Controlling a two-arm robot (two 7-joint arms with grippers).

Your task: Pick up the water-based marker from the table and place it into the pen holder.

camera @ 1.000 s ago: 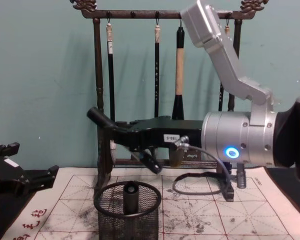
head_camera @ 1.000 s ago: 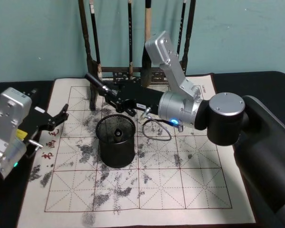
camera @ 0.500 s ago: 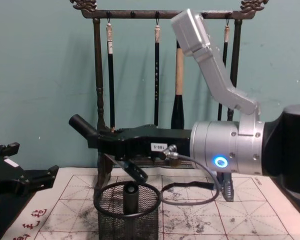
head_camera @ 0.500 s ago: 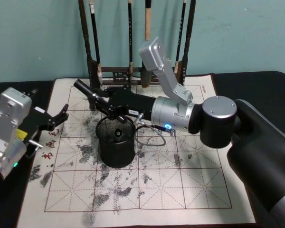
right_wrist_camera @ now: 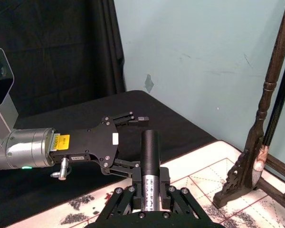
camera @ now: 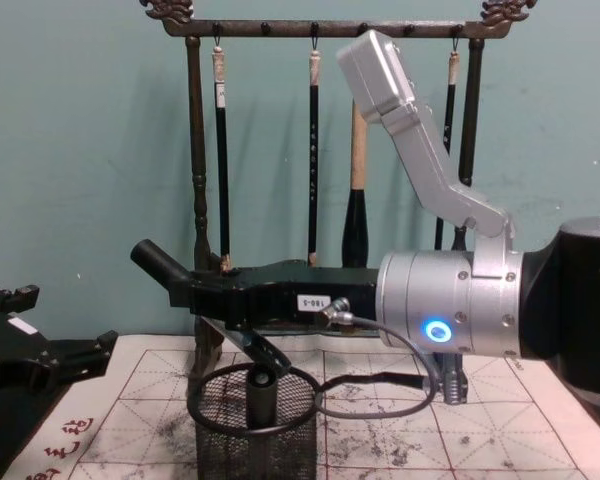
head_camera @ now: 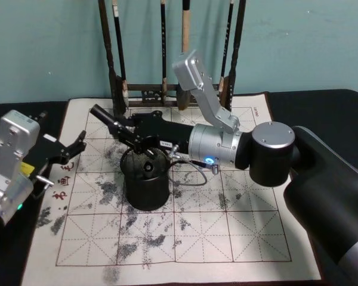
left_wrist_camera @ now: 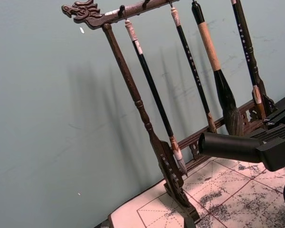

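Water-based marker [head_camera: 102, 114] over the black mesh pen holder [head_camera: 133, 186]

The dark, round-barrelled marker is clamped in the right gripper [head_camera: 124, 126], tilted, its thick end jutting up and out past the fingertips. The holder stands upright just below the gripper, a wire-mesh cup with a solid round rim, and a dark pen [camera: 260, 392] stands upright inside it.

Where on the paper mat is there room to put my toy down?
The near part of the mat, between the pen holder and the front edge, is bare, as is its right side. It is crowded at the back: the right hand with the marker hangs over the holder, before the brush rack.
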